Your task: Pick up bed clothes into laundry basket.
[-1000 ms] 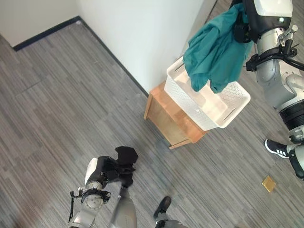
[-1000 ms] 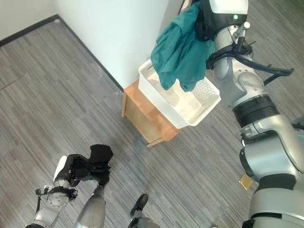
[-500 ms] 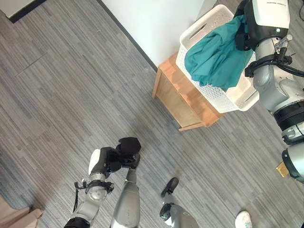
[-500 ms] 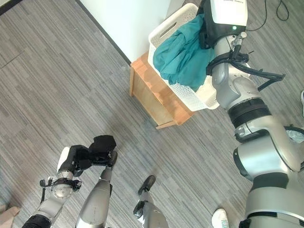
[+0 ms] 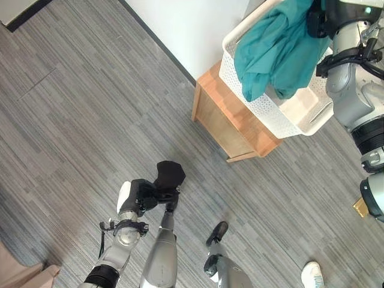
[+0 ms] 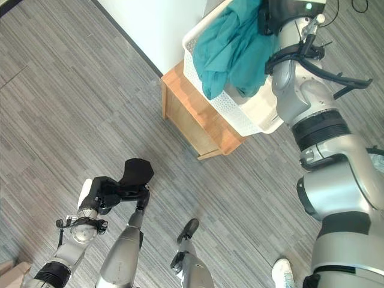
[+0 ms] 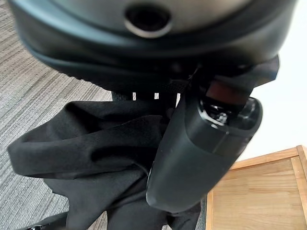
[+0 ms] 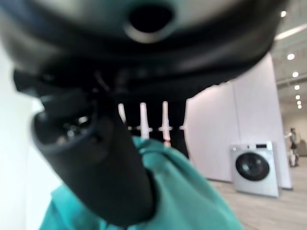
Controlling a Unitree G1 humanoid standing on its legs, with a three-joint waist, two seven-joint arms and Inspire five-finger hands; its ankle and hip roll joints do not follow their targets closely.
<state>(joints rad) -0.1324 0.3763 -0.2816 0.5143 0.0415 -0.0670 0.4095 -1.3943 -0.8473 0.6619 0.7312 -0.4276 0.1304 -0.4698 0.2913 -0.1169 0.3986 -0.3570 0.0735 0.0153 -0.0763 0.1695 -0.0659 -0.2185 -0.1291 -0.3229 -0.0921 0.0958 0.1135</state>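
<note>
Currently I am holding the teal cloth garment (image 5: 277,47) with my right hand (image 8: 96,158) curled on it, hanging over the white perforated plastic laundry basket (image 5: 288,114) on the small wooden table (image 5: 231,126) so it can drop inside. My left hand (image 7: 201,143) is gripping a black cloth (image 5: 169,175) low over the grey floor (image 5: 72,120), waiting.

The white laundry basket (image 5: 282,114) sits on a low wooden cabinet (image 5: 231,123) against the white wall (image 5: 192,24), so its far side is shut off; a teal garment (image 5: 279,48) hangs over the basket's mouth, covering much of it; open grey floor (image 5: 78,120) lies wide on the near side.
</note>
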